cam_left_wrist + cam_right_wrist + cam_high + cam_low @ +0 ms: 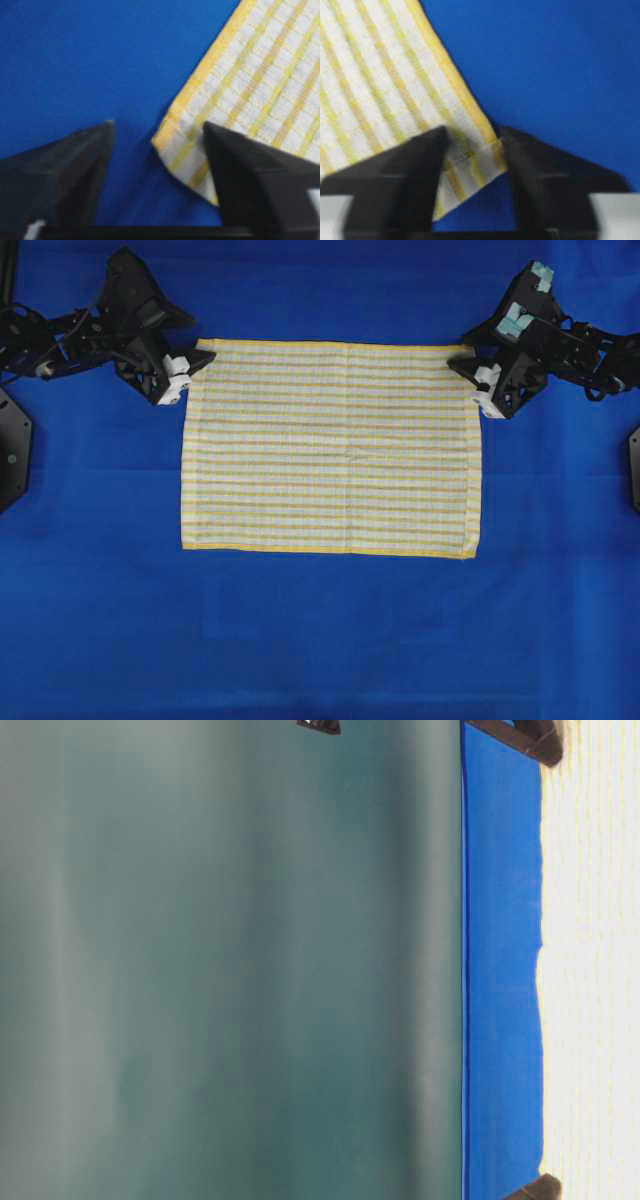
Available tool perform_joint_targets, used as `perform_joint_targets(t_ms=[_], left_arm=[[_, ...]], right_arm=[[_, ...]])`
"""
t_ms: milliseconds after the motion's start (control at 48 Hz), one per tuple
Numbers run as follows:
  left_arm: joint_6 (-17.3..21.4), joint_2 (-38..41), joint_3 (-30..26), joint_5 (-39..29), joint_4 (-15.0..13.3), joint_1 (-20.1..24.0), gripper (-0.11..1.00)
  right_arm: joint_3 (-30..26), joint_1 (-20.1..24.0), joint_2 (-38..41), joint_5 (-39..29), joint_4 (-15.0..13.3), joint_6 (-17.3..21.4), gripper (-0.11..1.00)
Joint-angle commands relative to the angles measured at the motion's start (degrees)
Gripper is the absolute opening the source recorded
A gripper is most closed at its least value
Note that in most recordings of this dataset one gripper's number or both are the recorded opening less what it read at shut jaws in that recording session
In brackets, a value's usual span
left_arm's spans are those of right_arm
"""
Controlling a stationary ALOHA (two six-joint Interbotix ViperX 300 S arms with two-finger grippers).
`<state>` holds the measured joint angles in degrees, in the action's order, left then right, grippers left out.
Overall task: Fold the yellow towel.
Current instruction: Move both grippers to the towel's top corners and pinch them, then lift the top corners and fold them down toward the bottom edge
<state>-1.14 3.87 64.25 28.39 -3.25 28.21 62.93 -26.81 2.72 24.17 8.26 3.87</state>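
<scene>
Fingers of the left gripper (157, 137) stand apart astride one far corner of the towel (330, 450), one finger (250, 170) over the cloth, the other on the blue cover (320, 640). Fingers of the right gripper (472, 145) also stand apart, straddling the other far corner, its tip between them. Nothing is clamped yet. Towel lies flat and unfolded mid-table, both grippers at its top corners in the overhead view.

Overhead, sideways table-level, two close wrist views
</scene>
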Motion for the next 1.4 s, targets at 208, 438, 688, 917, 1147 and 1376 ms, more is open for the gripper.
perform_joint_targets(t_ms=[208,438,688,917,1147,1376], left_arm=[[0.18,1.49,-1.85,-1.76,-0.09,-0.79,0.04],[0.44,0.62,-1.85,-2.29,0.0,-0.97,0.03],[1.05,-4.31,-2.02,-5.54,0.09,-0.88,0.03],[1.67,-8.96,-1.93,-8.44,0.26,-0.97,0.03],[2.29,-11.78,-1.93,-10.02,0.18,-1.58,0.03],[1.85,-14.59,-1.41,-11.25,0.09,-4.13,0.03]], right_arm=[[-0.35,-0.35,0.35,0.26,0.0,-0.53,0.03],[-0.26,-0.44,-0.79,0.26,-0.09,-0.62,0.03],[-0.09,-0.7,-6.33,-0.79,-0.09,-0.97,0.03],[-0.18,-0.88,-10.02,-4.22,-0.09,-1.58,0.03],[0.09,-0.79,-11.51,-4.92,-0.09,-1.49,0.03],[0.35,-0.26,-13.27,-7.03,0.0,-1.23,0.03]])
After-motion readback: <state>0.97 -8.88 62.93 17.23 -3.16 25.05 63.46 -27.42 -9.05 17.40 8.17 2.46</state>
